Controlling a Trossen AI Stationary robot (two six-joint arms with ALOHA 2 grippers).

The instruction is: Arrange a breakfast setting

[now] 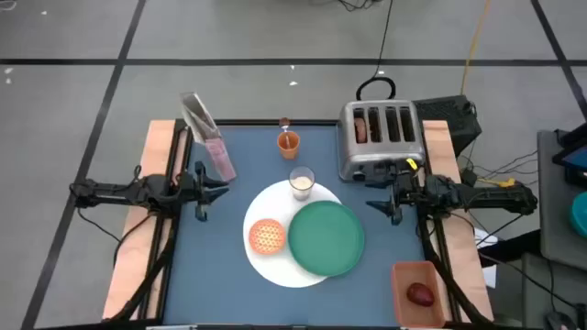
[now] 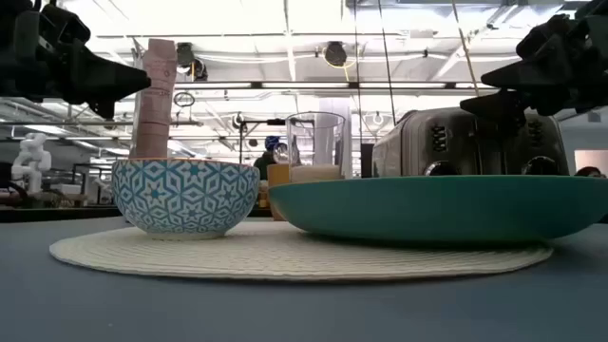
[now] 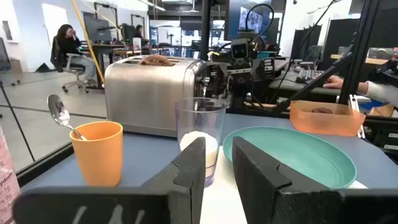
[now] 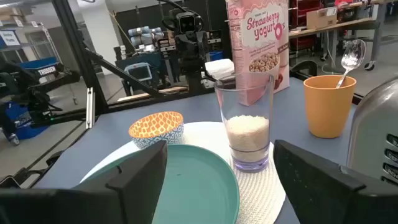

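A large white round placemat (image 1: 275,261) lies mid-table and bears a green plate (image 1: 327,238), a small orange-patterned bowl (image 1: 267,236) and a milk glass (image 1: 301,181). An orange cup (image 1: 288,140) with a spoon (image 3: 59,113) in it stands behind them. The pink cereal box (image 1: 209,137) stands upright at the far left. A bagel (image 3: 155,60) sticks out of the toaster (image 1: 381,137). A dark-red fruit (image 1: 420,293) lies in the tan bin (image 1: 408,273). My left gripper (image 1: 215,191) is open and empty left of the placemat. My right gripper (image 1: 371,203) is open and empty to its right.
The silver toaster stands at the far right, just behind my right gripper. The tan bin sits at the table's near right corner. Bare blue table shows at the near left. People sit at desks in the room beyond the table.
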